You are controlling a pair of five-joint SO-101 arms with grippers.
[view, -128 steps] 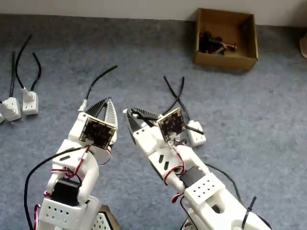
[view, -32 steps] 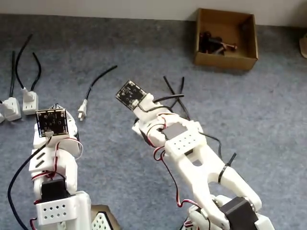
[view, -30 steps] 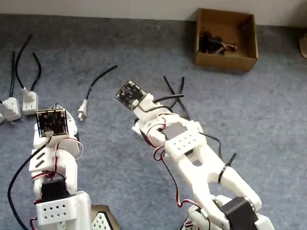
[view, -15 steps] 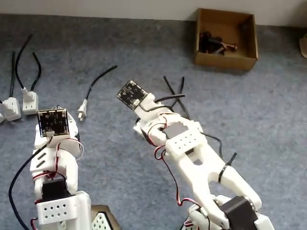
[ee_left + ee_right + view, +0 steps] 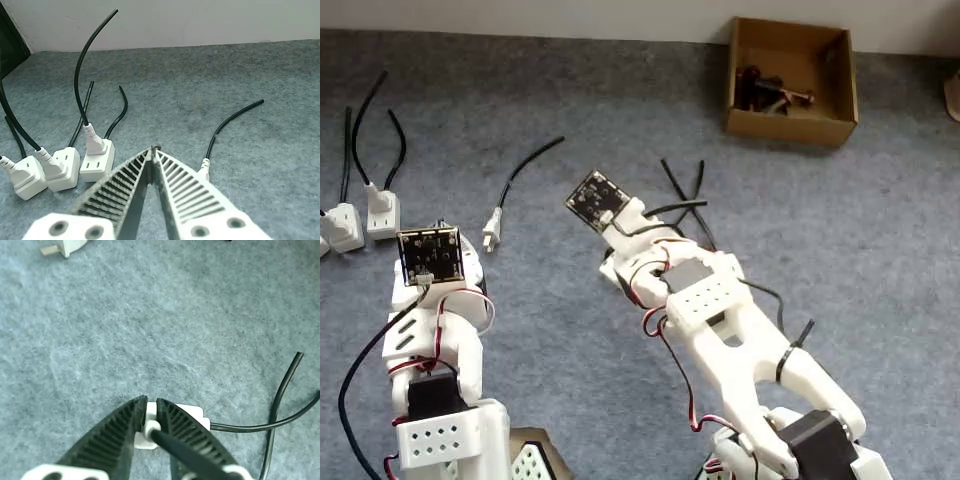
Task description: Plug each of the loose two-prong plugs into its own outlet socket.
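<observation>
Though loose, plug [image 5: 491,230]: prongs toward arms.

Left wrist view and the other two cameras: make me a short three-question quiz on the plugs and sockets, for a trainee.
1. True or false: the left gripper is shut with nothing in it.
2. Multiple choice: the right gripper is shut on A) a white plug at a socket block; B) a screwdriver; C) nothing at all.
3. Count: how many white socket blocks lie on the carpet near the left gripper in the left wrist view?
Key: 1 true; 2 A; 3 three.
</observation>
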